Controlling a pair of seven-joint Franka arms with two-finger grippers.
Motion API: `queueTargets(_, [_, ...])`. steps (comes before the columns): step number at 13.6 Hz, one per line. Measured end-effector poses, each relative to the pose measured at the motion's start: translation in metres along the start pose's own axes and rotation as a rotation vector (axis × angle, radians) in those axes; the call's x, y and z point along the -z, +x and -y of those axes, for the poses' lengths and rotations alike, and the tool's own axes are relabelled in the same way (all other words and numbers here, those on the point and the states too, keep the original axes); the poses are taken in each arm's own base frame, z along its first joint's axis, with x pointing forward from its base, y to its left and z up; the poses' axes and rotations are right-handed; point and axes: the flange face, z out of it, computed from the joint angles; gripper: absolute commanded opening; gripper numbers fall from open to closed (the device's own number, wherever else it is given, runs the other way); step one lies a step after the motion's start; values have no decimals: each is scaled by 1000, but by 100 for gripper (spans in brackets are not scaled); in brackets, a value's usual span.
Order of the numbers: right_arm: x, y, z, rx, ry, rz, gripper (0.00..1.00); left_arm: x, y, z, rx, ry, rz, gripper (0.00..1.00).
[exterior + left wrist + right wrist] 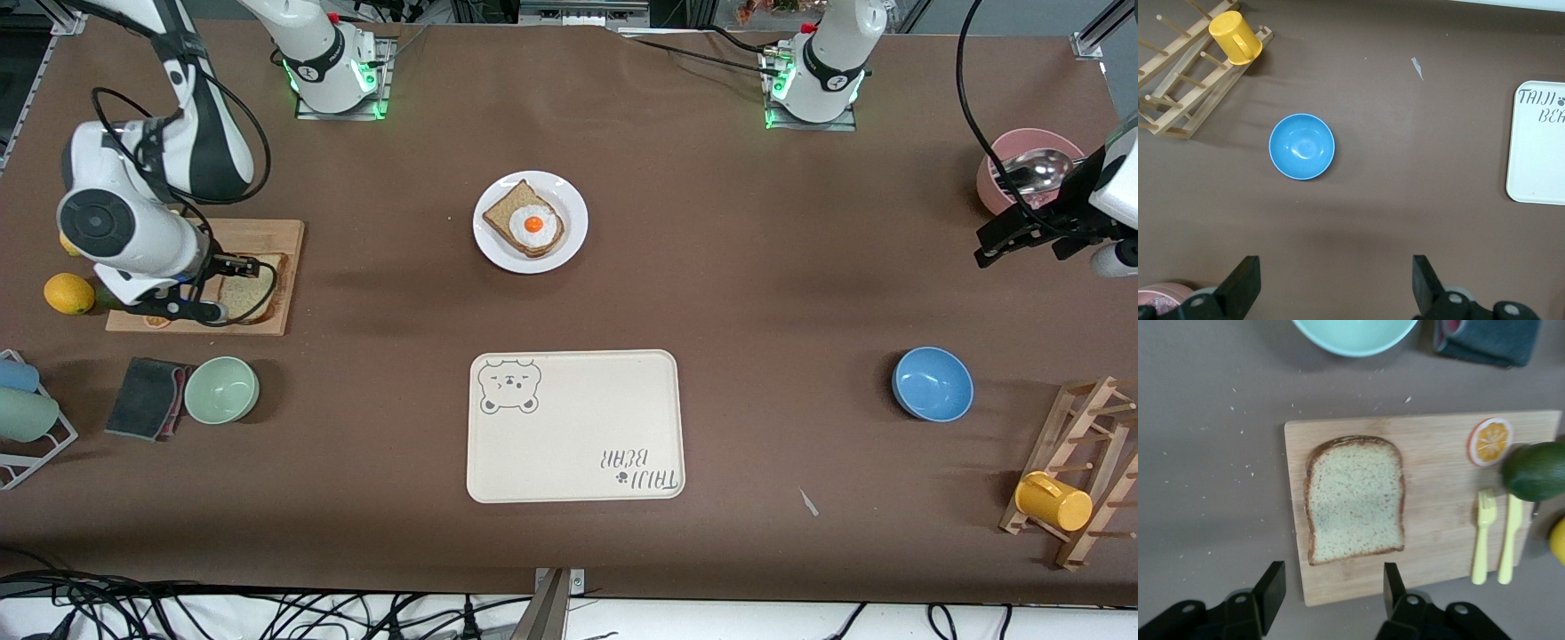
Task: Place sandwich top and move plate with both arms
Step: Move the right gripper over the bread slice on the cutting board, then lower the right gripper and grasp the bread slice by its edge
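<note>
The sandwich top [247, 295] [1355, 499], a pale speckled bread slice, lies flat on a wooden cutting board [267, 236] [1438, 520] at the right arm's end of the table. My right gripper [227, 287] [1332, 580] hangs low over the board's edge beside the slice. It is open, with nothing between its fingers. The white plate [569, 200] stands mid-table near the bases and carries a brown toast slice with a fried egg [532, 222]. My left gripper [987, 247] [1336, 270] waits open over bare table at the left arm's end.
On the board lie an orange slice [1489, 441], a yellow fork [1483, 533] and a knife. A lemon [68, 293], a green bowl [221, 389] and a dark cloth [145, 397] surround it. A bear tray [578, 427], a blue bowl [932, 383] and a pink bowl [1022, 169] stand elsewhere.
</note>
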Motion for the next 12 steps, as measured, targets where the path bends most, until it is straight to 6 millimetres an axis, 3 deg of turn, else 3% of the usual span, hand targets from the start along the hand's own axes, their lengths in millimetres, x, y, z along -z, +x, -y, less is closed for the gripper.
queueTargets(6, [-73,3,21,76,-25,-51,62,0,0,0,0,0,0,100])
queueTargets(12, [-94,6,27,93,-26,-44,60,0,0,0,0,0,0,100])
